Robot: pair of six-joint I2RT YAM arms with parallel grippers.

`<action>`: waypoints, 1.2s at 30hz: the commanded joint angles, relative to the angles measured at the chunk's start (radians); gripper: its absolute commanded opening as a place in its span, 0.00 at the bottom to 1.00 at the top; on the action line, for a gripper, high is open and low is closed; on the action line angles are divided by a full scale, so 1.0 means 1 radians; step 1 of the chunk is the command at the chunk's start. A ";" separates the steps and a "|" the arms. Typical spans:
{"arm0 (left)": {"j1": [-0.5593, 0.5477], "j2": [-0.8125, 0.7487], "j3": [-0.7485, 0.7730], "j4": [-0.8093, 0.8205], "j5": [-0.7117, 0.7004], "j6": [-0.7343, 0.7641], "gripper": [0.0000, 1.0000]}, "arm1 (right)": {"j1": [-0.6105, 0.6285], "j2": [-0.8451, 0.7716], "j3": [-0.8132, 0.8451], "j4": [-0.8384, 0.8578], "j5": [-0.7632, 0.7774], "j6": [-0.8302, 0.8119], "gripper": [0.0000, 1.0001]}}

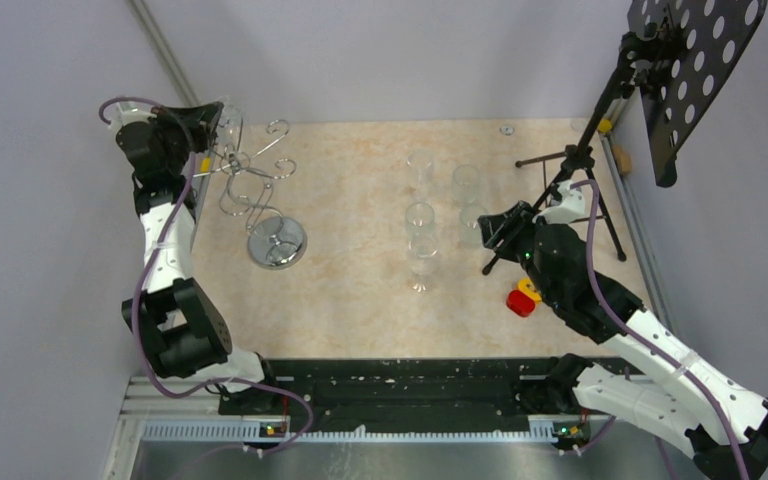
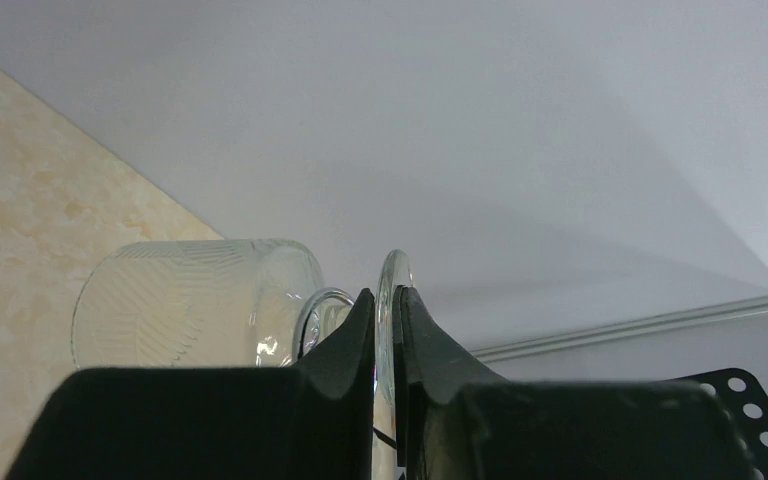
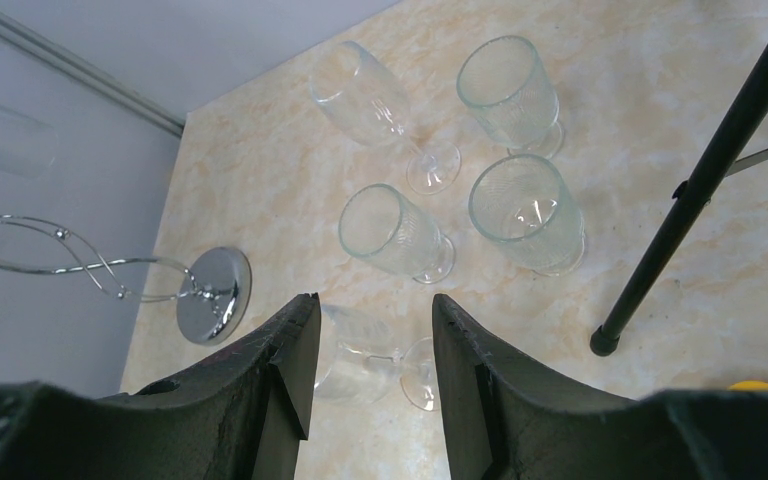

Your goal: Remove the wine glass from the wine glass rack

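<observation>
Grips the wine glass (image 2: 200,300) by the thin edge of its foot in the clenched left gripper (image 2: 387,325), raised over the far left corner of the worktop (image 1: 360,170), bowl on its side just beside an outer curl of the rack (image 1: 277,242); cannot tell whether clear of the wire. Holds the right gripper (image 3: 370,315) released, jaws apart and grasping nothing, above a cluster of glasses (image 3: 520,210) toward the worktop's right side, near a leg of the black stand (image 3: 700,190).

wine glass rack (image 1: 260,188) loops block 3 to 5 o'clock of my left gripper (image 1: 222,128); i see bare table (image 1: 350,180) beyond, then standing glasses (image 1: 420,218).
</observation>
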 commanded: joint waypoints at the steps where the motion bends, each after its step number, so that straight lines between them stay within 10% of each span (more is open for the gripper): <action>1: -0.003 -0.009 0.071 0.155 0.088 -0.067 0.00 | 0.008 -0.002 0.014 0.035 -0.007 -0.004 0.47; 15: 0.006 -0.092 0.145 -0.225 0.102 0.092 0.00 | 0.009 0.000 0.015 0.039 -0.008 -0.006 0.47; 36: 0.065 -0.143 0.209 -0.368 -0.007 0.173 0.00 | 0.007 -0.002 0.014 0.042 -0.009 -0.004 0.47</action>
